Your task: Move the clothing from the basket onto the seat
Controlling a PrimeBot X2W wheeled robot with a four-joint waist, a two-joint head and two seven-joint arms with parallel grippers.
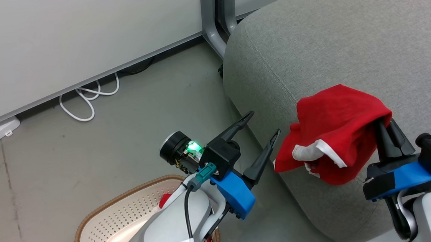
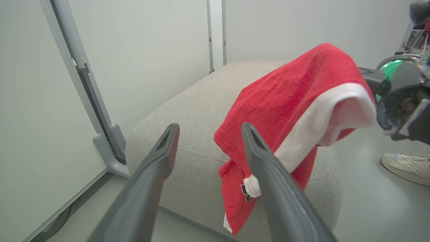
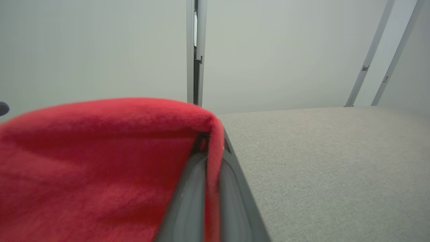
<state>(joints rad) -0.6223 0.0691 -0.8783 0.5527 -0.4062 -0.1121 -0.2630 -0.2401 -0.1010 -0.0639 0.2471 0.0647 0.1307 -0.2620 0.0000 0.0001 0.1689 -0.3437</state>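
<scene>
The red garment [image 1: 335, 127], trimmed in white, is off the floor and out of the basket [image 1: 123, 216], hanging over the near rounded edge of the grey seat [image 1: 347, 41]. The right gripper [image 1: 387, 132] has its two fingers pressed together on a fold of the cloth. The step in hand looks like the setting down. To do it well, I would carry the cloth further in over the flat top of the seat. I would then lower it until most of it rests there, and only then part the fingers; released here, it could slide off the curved edge to the floor. The garment sits draped over the fingertips like a hood and spills away to the gripper's left. Its loose end hangs low beside the seat's front, and whether it touches the fabric I cannot tell. The left gripper [image 1: 265, 123] is spread wide and empty, just beside that loose end, so it should stay clear of the cloth. Behind its forearm a bit of red [image 1: 164, 200] shows in the basket.
</scene>
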